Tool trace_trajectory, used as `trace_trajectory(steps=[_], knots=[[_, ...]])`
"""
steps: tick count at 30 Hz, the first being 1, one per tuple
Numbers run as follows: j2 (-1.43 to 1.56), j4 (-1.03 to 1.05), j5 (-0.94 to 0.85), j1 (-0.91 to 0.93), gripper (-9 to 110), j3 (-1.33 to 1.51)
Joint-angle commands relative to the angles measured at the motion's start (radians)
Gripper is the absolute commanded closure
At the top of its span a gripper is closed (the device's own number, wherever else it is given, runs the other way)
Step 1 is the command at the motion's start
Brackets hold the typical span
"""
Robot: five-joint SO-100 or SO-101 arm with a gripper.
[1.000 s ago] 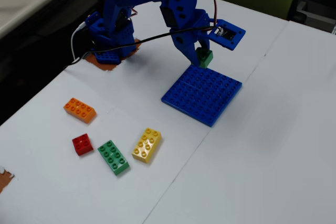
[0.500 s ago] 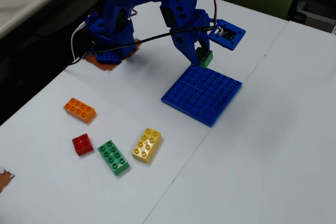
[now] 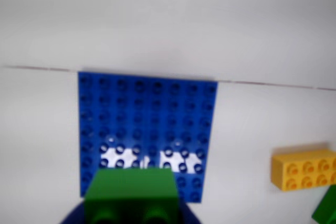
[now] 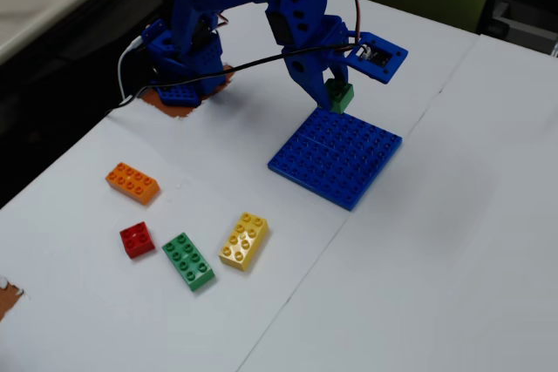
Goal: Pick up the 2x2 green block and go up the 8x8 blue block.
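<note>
The tool (image 4: 336, 91) was clamped on the one 2x2 green block (image 4: 339, 95), holding it just above the far corner of the single 8x8 blue block (image 4: 336, 158); in the wrist view the green block (image 3: 131, 192) filled the bottom edge over the baseplate (image 3: 147, 124). Four loose bricks lay well apart on the white surface (image 4: 453, 241): one orange brick (image 4: 132, 182), one red brick (image 4: 137, 240), one longer green brick (image 4: 188, 260) and one yellow brick (image 4: 243, 240).

Wrist view — 2x2 green block (image 3: 131, 195) hides the baseplate's near edge — blurred.
</note>
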Motion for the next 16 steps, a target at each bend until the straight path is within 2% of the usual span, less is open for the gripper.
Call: trace_trajectory(steps=[1, 16], knots=[[0.015, 0.005, 0.003, -0.009, 92, -0.005], [0.008, 0.005, 0.003, -0.011, 92, -0.005]])
